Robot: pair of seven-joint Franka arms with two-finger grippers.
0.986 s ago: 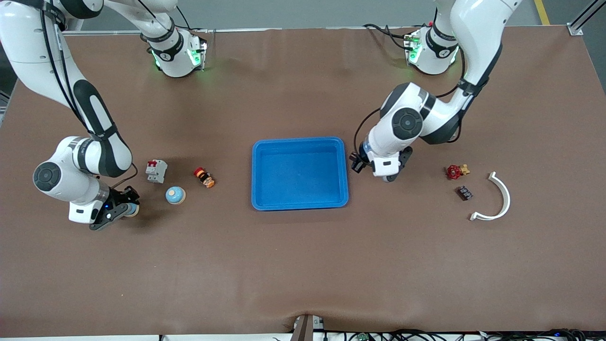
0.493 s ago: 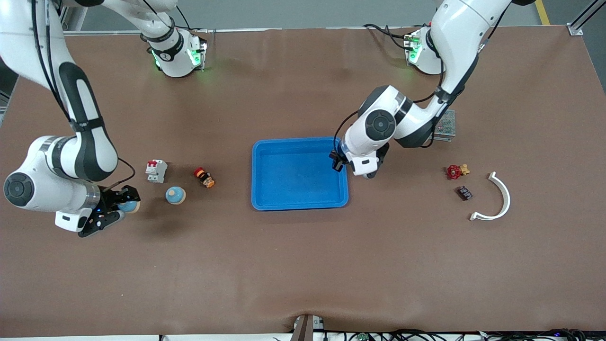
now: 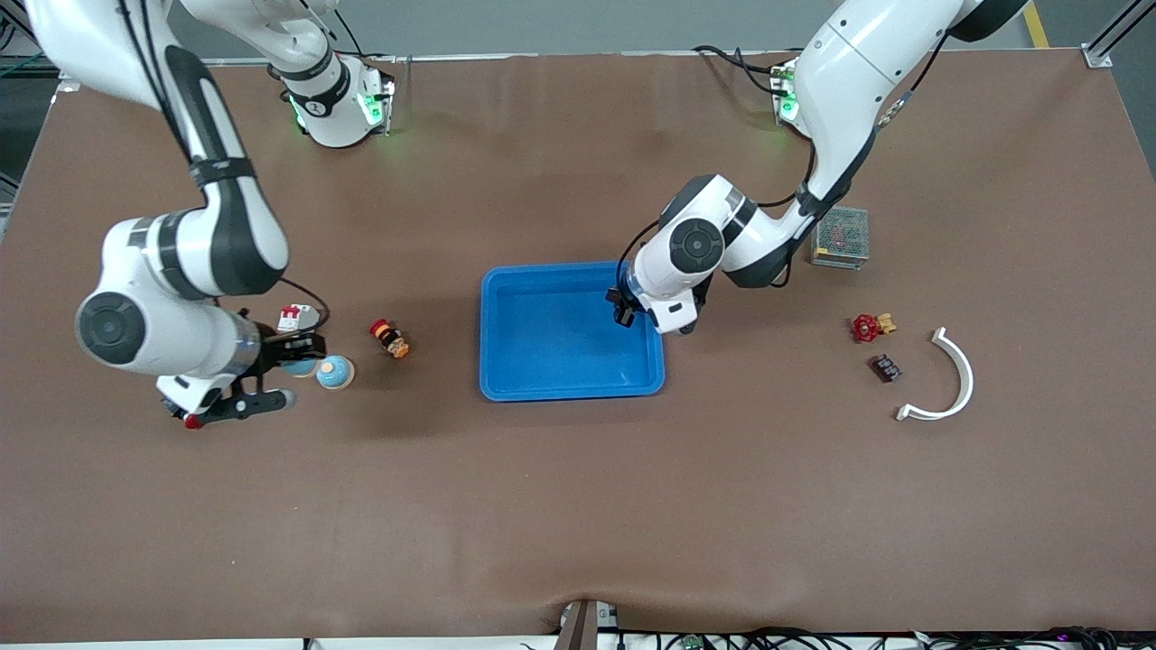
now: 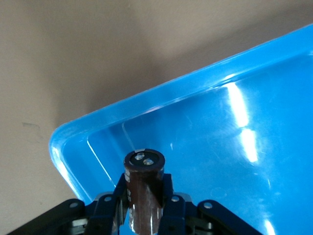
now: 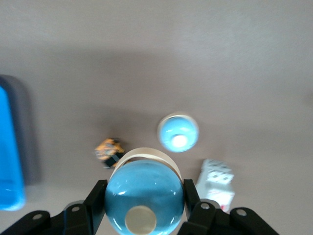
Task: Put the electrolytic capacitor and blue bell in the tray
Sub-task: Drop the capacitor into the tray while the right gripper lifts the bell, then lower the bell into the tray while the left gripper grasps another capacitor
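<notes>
Capacitor [image 4: 143, 191] over tray [image 3: 506, 379] corner.

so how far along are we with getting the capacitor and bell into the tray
Nothing is in the tray yet; it holds no parts. Both items are in hand: the left gripper grips the electrolytic capacitor over the tray's corner, and the right gripper carries the blue bell above the table near a second blue bell. Left: release the capacitor, bring the bell over.

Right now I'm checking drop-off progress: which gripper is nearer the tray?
Left. The left gripper holds the capacitor over the tray; the right gripper, holding a blue bell, is off toward its own end.
</notes>
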